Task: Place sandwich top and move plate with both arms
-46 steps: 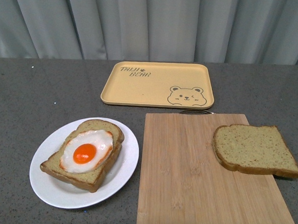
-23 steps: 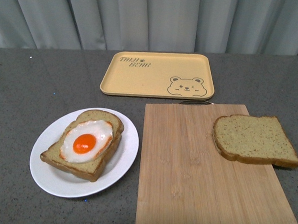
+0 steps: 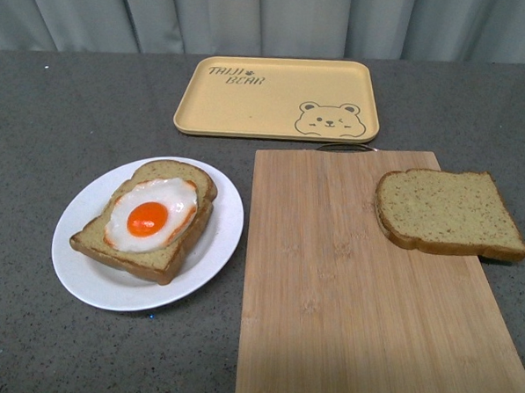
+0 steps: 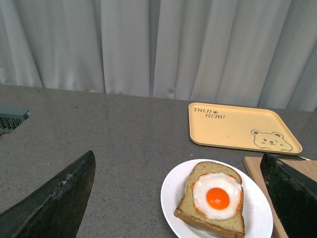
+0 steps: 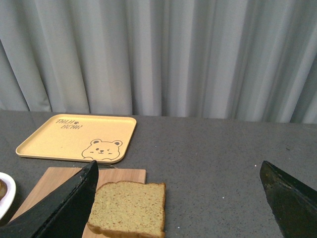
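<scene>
Tan sandwich top (image 5: 128, 209) on wooden board (image 5: 55, 179), ahead of wide-spread right pincer (image 5: 178, 167), untouched, left pincer (image 4: 178, 155) likewise spread

Pleated grey curtain (image 3: 262, 20) behind speckled, perhaps stone, tabletop (image 3: 64, 110)

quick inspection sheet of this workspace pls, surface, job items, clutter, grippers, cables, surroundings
surface: grey speckled tabletop with a wooden cutting board on it
job's things: sandwich top lies flat at the board's right edge, untouched; white plate sits left of the board, holding a bread slice with a fried egg
clutter: yellow bear-printed tray behind the board; a teal ribbed object at the table edge, unclear what
grippers: left gripper and right gripper both open, holding nothing, seen only in their wrist views
cables: nothing seen
surroundings: pale curtain behind the table
</scene>
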Robot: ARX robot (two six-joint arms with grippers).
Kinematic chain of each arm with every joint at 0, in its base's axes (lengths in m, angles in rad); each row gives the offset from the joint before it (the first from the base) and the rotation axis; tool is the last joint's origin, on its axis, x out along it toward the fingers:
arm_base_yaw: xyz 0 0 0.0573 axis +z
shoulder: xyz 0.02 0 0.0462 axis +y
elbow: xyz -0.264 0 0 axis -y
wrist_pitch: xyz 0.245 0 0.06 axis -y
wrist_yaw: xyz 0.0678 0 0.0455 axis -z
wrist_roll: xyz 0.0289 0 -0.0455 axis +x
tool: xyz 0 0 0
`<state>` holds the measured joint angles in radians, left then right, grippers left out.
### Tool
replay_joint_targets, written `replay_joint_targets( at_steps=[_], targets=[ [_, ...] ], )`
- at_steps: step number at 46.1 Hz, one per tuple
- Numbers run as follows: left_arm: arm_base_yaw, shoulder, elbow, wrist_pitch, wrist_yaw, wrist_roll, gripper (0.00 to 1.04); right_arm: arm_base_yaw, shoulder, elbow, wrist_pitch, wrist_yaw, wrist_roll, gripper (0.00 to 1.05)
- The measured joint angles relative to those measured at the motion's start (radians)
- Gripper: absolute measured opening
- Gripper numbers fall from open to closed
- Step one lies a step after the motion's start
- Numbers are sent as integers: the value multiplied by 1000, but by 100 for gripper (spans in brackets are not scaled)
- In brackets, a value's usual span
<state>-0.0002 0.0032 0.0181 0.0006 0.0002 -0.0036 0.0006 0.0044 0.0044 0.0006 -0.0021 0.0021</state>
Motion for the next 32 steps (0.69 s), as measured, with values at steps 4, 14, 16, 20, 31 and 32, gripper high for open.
replay_joint_targets(
  at_steps=[4, 14, 16, 20, 31, 32],
  targets=[
    [0, 0, 0, 0, 0, 0, 98, 0, 0, 0, 0, 1, -1, 95],
    [0, 0, 0, 0, 0, 0, 98, 116, 164, 5, 47, 314, -182, 95],
    [0, 0, 0, 0, 0, 0, 98, 94, 269, 11, 120, 264, -185, 95],
    [0, 0, 0, 0, 0, 0, 98, 13, 526, 44, 296, 116, -152, 95],
    [0, 0, 0, 0, 0, 0, 98, -175, 1175, 234, 551, -175, -34, 95],
    [0, 0, 0, 0, 0, 0, 98, -196, 1247, 266, 545, -216, -12, 95]
  ],
)
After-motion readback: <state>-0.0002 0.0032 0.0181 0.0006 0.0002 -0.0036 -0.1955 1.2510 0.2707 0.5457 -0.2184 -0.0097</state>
